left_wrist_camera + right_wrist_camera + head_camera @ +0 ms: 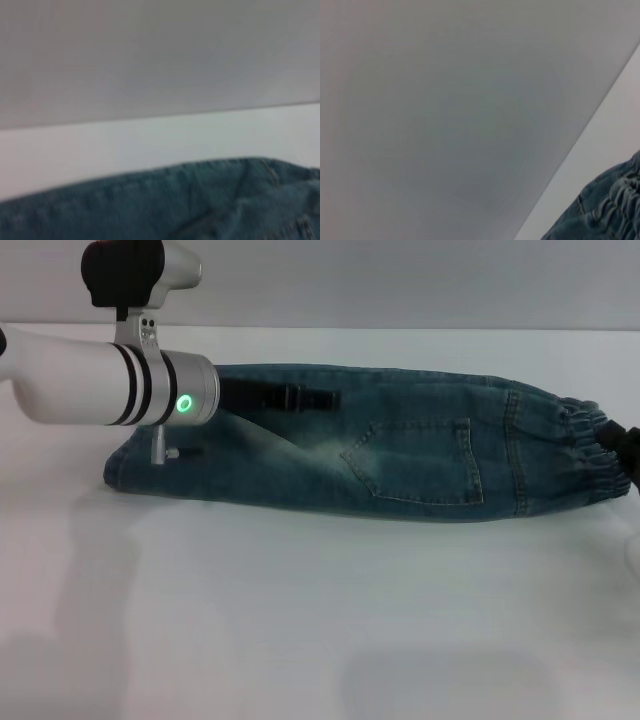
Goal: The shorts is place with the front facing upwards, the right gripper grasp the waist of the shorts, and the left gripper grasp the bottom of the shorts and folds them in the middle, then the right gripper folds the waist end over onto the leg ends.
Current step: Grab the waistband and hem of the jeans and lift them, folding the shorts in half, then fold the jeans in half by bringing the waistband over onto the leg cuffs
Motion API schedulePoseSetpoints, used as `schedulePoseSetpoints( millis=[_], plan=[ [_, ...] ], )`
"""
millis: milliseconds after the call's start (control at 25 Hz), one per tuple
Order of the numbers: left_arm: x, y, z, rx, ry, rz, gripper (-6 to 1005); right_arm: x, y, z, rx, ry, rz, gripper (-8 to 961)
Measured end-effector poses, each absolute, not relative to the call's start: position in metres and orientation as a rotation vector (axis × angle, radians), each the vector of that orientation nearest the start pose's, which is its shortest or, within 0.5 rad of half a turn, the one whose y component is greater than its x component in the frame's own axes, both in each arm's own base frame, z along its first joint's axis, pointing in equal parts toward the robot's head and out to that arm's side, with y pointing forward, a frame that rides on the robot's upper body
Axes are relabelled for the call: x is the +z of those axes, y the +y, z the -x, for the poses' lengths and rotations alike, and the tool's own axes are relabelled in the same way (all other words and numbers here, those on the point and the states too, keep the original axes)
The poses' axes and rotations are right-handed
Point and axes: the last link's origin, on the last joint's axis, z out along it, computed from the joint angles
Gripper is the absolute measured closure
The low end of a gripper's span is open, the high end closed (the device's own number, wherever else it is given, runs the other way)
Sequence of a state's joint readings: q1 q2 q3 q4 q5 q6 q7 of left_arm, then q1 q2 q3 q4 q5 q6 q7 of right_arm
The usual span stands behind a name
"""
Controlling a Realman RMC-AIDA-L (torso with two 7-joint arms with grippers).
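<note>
The blue denim shorts (420,455) lie folded lengthwise across the white table (300,620), with a stitched patch pocket (420,465) facing up. The gathered waist (590,445) is at the right; it also shows in the right wrist view (615,200). The leg ends (125,468) are at the left, partly hidden behind my left arm. My left gripper (325,398) reaches in over the far edge of the shorts, near their middle. Denim (200,205) fills the low part of the left wrist view. My right gripper (630,455) is a black shape at the waist, cut off by the frame edge.
My white-silver left arm (110,385), with its green light ring, crosses above the left end of the shorts. The table's far edge (400,332) meets a grey wall just behind the shorts. Bare tabletop lies in front of them.
</note>
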State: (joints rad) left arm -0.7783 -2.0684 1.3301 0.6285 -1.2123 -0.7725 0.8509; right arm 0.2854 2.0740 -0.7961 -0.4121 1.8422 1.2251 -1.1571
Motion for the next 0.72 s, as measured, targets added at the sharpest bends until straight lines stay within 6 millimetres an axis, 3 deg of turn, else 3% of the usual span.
schedulePoseSetpoints(
  millis=[400,720],
  plan=[
    [-0.057,0.455,0.187,-0.358,-1.058,2.266,145,0.008,0.298,-0.349,1.360,1.824,1.520,954],
    [-0.043,0.446,0.194,-0.410,-1.029,2.245,147,0.019,0.284,-0.365,1.345,1.739,1.484,954]
  ],
)
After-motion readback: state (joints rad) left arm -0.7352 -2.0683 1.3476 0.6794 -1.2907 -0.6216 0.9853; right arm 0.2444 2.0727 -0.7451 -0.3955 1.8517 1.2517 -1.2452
